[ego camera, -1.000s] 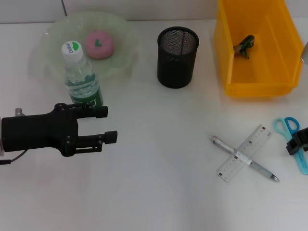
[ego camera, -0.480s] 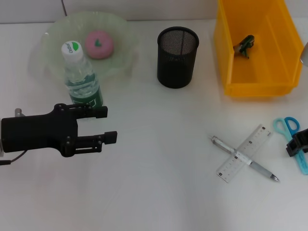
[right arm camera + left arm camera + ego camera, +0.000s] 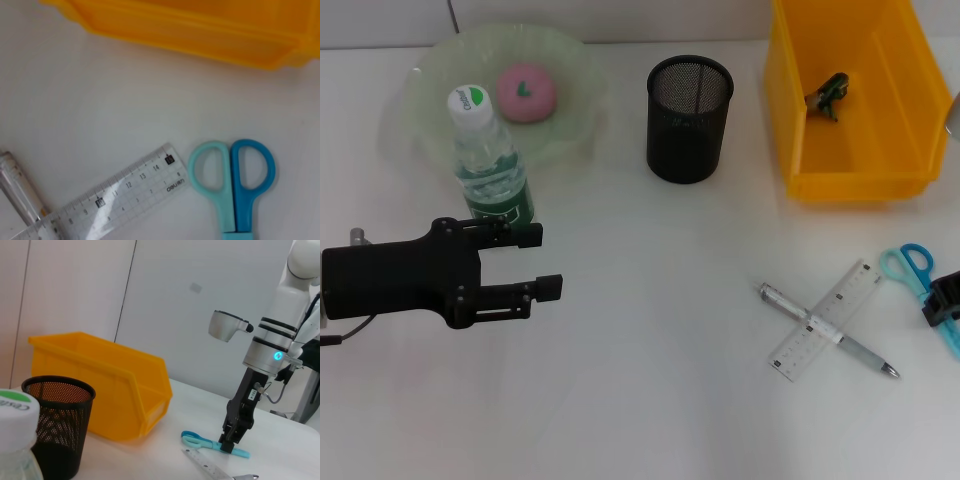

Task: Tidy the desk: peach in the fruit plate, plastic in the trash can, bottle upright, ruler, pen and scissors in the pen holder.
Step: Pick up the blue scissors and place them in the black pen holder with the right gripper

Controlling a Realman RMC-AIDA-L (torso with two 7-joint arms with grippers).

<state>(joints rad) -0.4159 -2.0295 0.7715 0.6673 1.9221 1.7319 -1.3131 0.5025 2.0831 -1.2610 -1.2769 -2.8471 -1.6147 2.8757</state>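
Note:
The bottle stands upright beside the fruit plate, which holds the pink peach. My left gripper is open and empty just in front of the bottle. The black mesh pen holder stands mid-table. The clear ruler lies across the pen. The blue scissors lie at the right edge; my right gripper is down on their blades, also shown in the left wrist view. The green plastic lies in the yellow bin.
The right wrist view shows the scissor handles, the ruler, the pen end and the bin wall. The bin stands behind the scissors. Bare white table lies between the two arms.
The scissors' handles have shifted slightly left and down as my right gripper was closing. The left arm has barely moved.

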